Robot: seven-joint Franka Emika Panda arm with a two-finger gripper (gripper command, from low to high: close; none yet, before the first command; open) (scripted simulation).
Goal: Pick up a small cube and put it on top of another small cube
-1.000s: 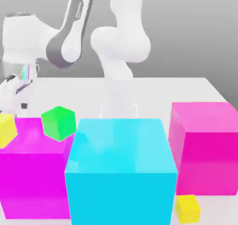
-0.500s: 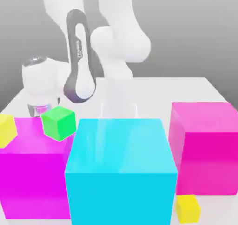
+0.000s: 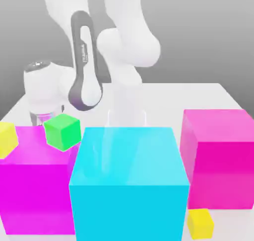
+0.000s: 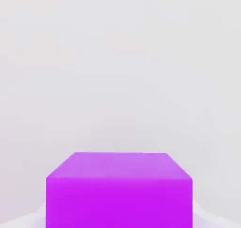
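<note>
Although the purple cube sits close under the hand camera on the white table, I cannot tell whether the fingers grip it. The green cube rests tilted on a magenta cube (an uneven landing), so stacking could slip.

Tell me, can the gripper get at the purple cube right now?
Probably yes: in the hand view the purple cube sits close before the camera on the bare white table, with nothing between them.
</note>
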